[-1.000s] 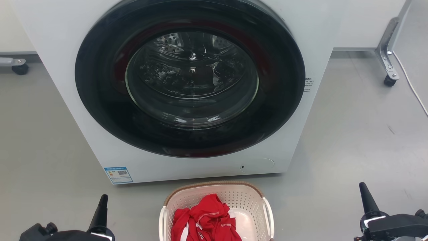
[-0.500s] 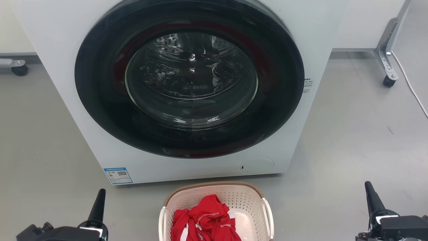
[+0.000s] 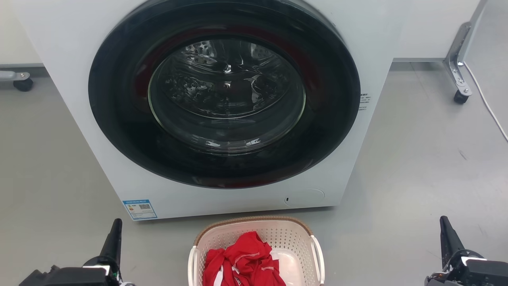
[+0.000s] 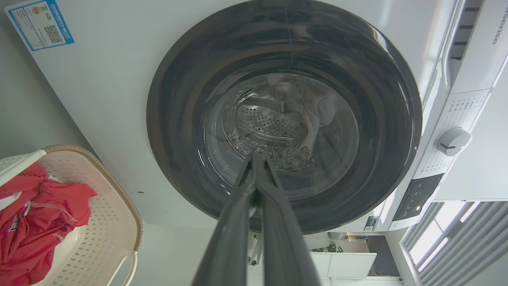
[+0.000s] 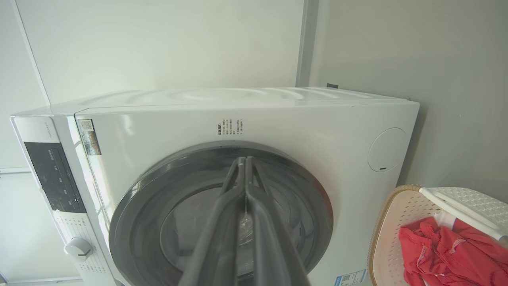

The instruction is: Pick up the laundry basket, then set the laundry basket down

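Basket (image 3: pixel 285 234) (cloth (image 3: pixel 242 258) inside) rests between left gripper (image 3: pixel 116 227) and right gripper (image 3: pixel 444 224).

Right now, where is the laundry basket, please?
In the head view, the laundry basket sits on the floor at bottom centre, just in front of the washing machine, between the left gripper and right gripper.

Perforated plastic laundry basket (image 3: pixel 293 238); glossy glass door (image 3: pixel 226 93).

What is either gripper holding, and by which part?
Nothing. Left gripper and right gripper both have jaws shut and empty; the laundry basket sits untouched between them.
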`<state>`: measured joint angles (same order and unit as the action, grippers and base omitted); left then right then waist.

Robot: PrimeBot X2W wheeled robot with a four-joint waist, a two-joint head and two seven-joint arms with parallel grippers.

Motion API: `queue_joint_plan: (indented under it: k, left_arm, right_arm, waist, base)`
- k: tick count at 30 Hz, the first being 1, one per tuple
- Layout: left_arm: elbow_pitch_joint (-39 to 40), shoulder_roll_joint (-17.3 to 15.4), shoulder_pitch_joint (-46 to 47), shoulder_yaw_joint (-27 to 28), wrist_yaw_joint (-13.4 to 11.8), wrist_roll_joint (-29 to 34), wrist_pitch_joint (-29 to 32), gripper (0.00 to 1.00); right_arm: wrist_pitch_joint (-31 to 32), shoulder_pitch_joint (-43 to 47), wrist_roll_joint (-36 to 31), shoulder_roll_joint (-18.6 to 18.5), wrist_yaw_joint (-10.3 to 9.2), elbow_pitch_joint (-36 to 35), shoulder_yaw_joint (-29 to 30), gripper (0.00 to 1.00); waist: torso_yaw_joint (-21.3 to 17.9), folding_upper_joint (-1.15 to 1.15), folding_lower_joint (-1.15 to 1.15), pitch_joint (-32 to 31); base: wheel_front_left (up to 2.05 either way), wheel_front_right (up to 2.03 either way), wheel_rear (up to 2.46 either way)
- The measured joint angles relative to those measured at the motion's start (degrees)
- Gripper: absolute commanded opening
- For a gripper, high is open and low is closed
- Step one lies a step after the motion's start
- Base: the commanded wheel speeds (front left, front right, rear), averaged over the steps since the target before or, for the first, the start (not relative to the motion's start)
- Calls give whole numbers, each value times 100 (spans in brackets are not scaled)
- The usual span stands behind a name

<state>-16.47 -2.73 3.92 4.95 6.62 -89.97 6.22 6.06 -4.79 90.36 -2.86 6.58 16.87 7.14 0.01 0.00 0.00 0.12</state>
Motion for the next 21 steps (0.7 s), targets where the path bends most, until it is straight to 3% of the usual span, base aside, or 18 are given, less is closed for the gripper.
queue_joint_plan:
  k: [21]
  left_arm:
    - [-27,25,55,29,42,-168,25,0]
  right_arm:
    - [43,-43,107,31,8,20,52,0]
  waist:
    - [-1,0,0,-2]
  base:
    - [0,0,0]
